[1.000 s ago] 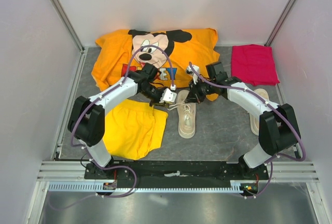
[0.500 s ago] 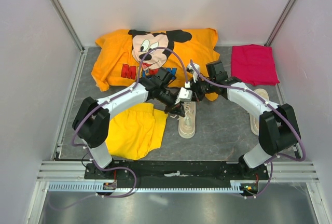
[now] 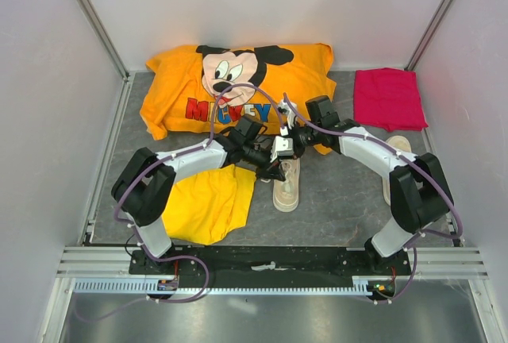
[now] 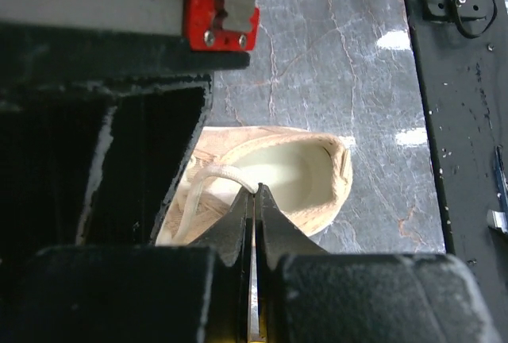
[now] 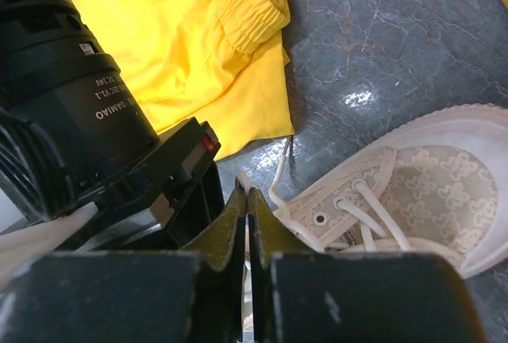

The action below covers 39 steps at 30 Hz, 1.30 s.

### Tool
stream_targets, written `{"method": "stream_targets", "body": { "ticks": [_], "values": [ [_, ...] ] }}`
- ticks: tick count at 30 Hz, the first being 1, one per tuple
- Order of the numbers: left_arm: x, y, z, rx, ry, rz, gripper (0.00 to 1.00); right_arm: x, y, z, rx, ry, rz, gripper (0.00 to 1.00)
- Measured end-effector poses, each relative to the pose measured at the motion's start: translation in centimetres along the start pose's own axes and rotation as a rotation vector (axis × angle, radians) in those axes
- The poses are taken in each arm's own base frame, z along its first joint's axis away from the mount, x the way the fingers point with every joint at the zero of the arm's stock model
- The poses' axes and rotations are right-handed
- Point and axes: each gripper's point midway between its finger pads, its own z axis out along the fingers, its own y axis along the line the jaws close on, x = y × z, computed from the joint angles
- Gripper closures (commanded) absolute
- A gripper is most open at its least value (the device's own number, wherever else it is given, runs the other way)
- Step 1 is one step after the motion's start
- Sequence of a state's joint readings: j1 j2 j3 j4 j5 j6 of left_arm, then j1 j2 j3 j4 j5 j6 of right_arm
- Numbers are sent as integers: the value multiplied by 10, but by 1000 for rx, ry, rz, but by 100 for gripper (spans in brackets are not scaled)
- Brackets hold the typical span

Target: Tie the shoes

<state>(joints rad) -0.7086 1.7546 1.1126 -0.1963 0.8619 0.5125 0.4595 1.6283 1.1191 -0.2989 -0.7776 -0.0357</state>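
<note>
A cream-beige sneaker point(image 3: 286, 186) lies mid-table, toe toward the back. It also shows in the left wrist view point(image 4: 302, 188) and the right wrist view point(image 5: 429, 192). My left gripper point(image 3: 275, 170) is shut on a white lace point(image 4: 210, 180) above the shoe's opening. My right gripper point(image 3: 287, 146) is shut on the other lace point(image 5: 278, 188) beside the eyelets. Both grippers sit close together over the shoe's laced part. The second sneaker point(image 3: 391, 172) lies at the right, partly hidden by my right arm.
Yellow shorts point(image 3: 205, 198) lie left of the shoe, also in the right wrist view point(image 5: 182, 33). An orange Mickey shirt point(image 3: 238, 81) lies at the back. A folded pink cloth point(image 3: 387, 97) sits at the back right. Walls enclose three sides.
My left gripper has moved right from beside the shorts to over the shoe, close to my right gripper. My right arm has shifted slightly left.
</note>
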Motion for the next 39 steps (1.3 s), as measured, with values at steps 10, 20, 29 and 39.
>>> {"method": "stream_targets", "body": {
  "ticks": [10, 20, 29, 39],
  "values": [
    [-3, 4, -2, -26, -13, -35, 99, -5, -14, -8, 48, -5, 34, 33],
    [-1, 18, -12, -71, -18, -62, 98, 0, -24, -33, 49, 13, 106, 50],
    [7, 21, -18, -88, 1, -98, 98, 5, -23, -37, 33, 26, 119, 87],
    [5, 19, -18, -73, -10, -86, 98, -3, -19, -15, -1, 11, 115, 100]
  ]
}}
